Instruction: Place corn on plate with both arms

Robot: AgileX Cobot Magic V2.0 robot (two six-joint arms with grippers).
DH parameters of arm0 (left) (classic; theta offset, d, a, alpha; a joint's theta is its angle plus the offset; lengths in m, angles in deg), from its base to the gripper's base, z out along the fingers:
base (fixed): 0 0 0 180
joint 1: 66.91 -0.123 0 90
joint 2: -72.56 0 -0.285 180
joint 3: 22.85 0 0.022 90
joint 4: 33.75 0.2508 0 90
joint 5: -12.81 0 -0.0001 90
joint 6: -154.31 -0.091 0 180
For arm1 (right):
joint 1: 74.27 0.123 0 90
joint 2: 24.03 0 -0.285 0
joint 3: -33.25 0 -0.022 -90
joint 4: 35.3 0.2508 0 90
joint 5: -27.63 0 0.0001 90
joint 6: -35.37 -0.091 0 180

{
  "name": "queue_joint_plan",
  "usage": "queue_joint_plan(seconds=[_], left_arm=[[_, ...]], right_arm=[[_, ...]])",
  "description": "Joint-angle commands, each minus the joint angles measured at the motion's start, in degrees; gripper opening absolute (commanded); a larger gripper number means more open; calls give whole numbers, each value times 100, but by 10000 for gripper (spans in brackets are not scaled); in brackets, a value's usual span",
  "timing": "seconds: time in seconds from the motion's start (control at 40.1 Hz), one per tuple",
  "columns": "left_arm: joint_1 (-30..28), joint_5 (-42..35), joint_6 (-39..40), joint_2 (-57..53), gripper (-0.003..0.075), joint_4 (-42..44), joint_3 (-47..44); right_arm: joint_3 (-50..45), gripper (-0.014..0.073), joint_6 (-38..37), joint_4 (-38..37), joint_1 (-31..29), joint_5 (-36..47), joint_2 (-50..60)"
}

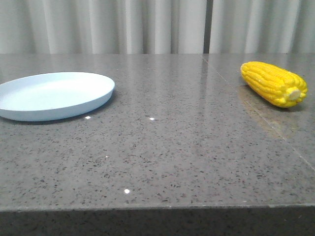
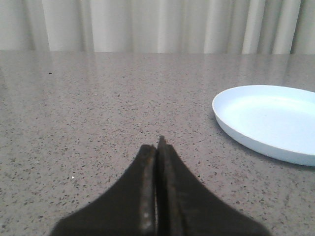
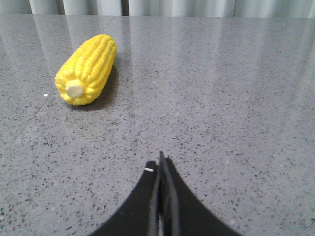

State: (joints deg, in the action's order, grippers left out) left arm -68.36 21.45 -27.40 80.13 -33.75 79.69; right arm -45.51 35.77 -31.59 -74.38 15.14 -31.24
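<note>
Front view shows us the bright yellow corn cob (image 1: 273, 82) lying at the far right of the grey speckled stone table (image 1: 162, 157), well apart from the round pale blue plate (image 1: 54, 95) at left. We see the left gripper (image 2: 157, 147) and right gripper (image 3: 161, 162) both pressed together, holding nothing.

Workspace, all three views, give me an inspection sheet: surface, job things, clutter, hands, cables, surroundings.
Surface: grey speckled stone table, glossy, with a seam line on the right.
Job things: corn lying on its side on the right, stub end toward the camera; plate on the left, nothing on it. The two are far apart.
Clutter: nothing seen.
Hands: left hand shut, holding nothing, short of the plate; right hand shut, holding nothing, short of the corn.
Cables: nothing seen.
Surroundings: pale pleated curtain behind the table.
</note>
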Motion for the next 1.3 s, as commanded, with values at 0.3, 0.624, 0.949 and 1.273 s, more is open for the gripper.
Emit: queue_joint_plan(seconds=[0.3,0.624,0.949,1.273], left_arm=[[-7,-451,61,-119,-20,-64,-30],[-7,-451,61,-119,-20,-64,-30],[-7,-451,61,-119,-20,-64,-30],[-7,-1270,61,-119,-20,-64,-18]], right_arm=[[26,-57,54,12,-29,448,97],[26,-57,54,12,-29,448,97],[26,-57,54,12,-29,448,97],[88,-57,54,16,-29,951,97]])
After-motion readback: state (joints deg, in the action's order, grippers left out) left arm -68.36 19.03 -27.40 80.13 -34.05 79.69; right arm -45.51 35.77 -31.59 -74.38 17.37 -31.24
